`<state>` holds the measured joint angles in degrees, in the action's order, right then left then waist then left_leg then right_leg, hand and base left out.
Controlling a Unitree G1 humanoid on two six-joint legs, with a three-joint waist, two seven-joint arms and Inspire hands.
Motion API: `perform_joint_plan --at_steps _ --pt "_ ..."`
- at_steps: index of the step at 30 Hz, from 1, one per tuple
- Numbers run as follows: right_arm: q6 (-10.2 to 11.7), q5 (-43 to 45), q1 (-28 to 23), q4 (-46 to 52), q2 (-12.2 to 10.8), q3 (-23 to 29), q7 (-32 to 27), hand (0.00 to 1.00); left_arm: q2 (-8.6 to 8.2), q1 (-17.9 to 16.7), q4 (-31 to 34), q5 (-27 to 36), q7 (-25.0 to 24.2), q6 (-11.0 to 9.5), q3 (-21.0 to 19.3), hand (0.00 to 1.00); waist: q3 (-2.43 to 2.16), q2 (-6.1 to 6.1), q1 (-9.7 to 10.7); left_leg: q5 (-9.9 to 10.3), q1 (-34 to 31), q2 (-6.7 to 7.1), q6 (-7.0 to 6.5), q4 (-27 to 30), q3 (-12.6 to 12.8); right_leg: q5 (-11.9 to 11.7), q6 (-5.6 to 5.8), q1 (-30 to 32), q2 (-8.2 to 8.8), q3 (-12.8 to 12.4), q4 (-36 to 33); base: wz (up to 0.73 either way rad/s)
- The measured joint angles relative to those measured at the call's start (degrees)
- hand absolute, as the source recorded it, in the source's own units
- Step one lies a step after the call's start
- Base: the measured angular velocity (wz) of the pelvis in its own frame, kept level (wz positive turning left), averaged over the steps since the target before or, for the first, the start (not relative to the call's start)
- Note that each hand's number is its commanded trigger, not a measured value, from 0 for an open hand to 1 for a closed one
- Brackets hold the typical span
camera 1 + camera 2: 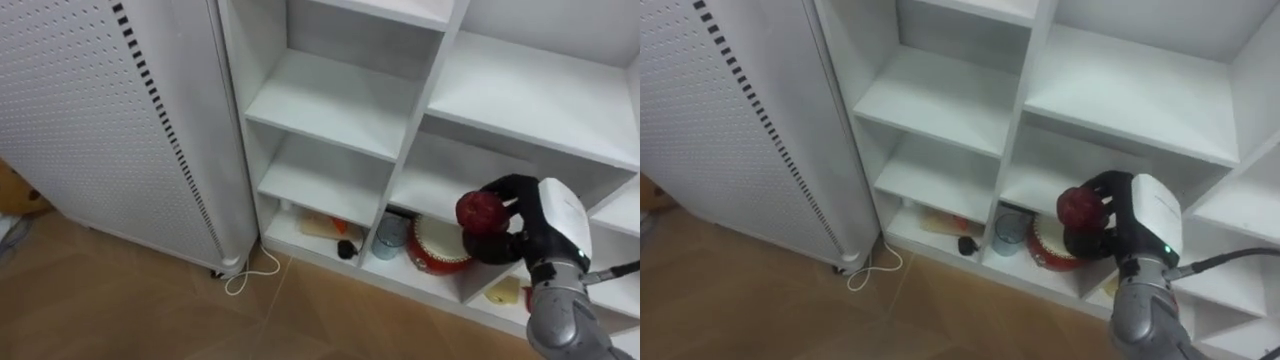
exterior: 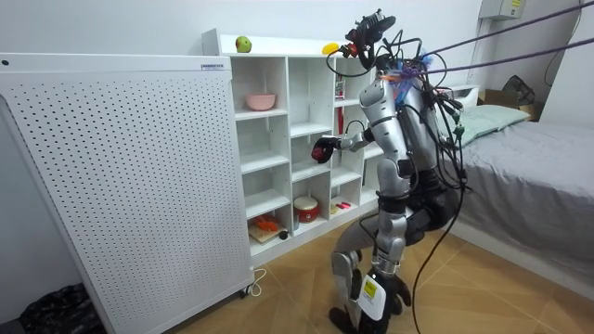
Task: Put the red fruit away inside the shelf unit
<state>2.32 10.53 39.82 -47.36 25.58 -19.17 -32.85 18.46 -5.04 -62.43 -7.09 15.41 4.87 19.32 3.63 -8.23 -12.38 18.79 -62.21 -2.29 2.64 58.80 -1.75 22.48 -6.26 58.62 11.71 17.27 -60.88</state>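
The right hand point(image 1: 540, 228), fingers curled round a dark red round fruit point(image 1: 480, 210), hovers in open space near the shelf front edges of the white compartmented closet point(image 1: 330, 100).

R arm bent at elbow, forearm fwd -- right hand point(image 1: 558, 228) raised; fingers point(image 1: 512, 186) curled round red fruit point(image 1: 480, 210).

Bare middle shelves point(image 1: 330, 100); bottom cubbies point(image 1: 285, 233) apparently cluttered.

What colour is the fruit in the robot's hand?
The fruit is dark red; the left eye view shows it best.
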Motion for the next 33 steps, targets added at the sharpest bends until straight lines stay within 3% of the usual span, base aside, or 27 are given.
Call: perform_joint_plan --at_steps 5,12,25,27,33 --pt "-0.9 -2.4 2.5 -2.5 2.8 -2.3 -1.7 1.00 1.73 0.0 0.2 0.2 -0.9 0.7 0.1 0.00 0.06 -0.15 -0.7 0.1 -0.8 0.13 -0.11 0.5 -0.1 0.1 0.02 0.6 0.30 0.1 -0.5 0.01" --pt "-1.8 -10.1 5.5 -7.6 4.8 -2.7 -4.0 1.00 4.32 -0.2 2.6 0.2 -1.0 1.5 0.1 0.00 0.11 -0.79 -0.7 0.2 -2.1 0.85 -0.20 0.9 -0.3 0.2 0.47 1.9 0.74 -0.1 -0.9 0.03" --pt "-3.3 -15.9 5.9 -8.2 5.5 -2.9 -6.4 1.00 4.71 -0.2 5.6 0.2 0.7 1.6 0.0 0.00 0.10 -0.91 -1.3 0.3 -4.1 0.80 -0.69 1.0 -0.1 0.0 0.68 3.8 0.72 -0.2 -0.7 0.00" --pt "-3.3 -17.5 5.9 -8.6 6.6 -4.9 -7.1 1.00 4.71 -0.2 6.3 0.2 0.7 1.6 0.0 0.00 0.14 -0.98 -2.0 0.2 -4.6 0.80 -0.70 1.0 0.0 0.0 0.68 4.3 0.73 -0.3 -0.8 0.00" --pt "-3.3 -19.8 6.4 -9.4 6.9 -6.7 -7.9 1.00 5.16 -0.5 7.4 0.3 1.9 1.8 0.0 0.00 0.16 -1.05 -2.3 0.4 -7.1 0.86 -0.94 2.3 -0.4 0.1 0.60 6.4 0.98 0.1 -1.7 0.01"
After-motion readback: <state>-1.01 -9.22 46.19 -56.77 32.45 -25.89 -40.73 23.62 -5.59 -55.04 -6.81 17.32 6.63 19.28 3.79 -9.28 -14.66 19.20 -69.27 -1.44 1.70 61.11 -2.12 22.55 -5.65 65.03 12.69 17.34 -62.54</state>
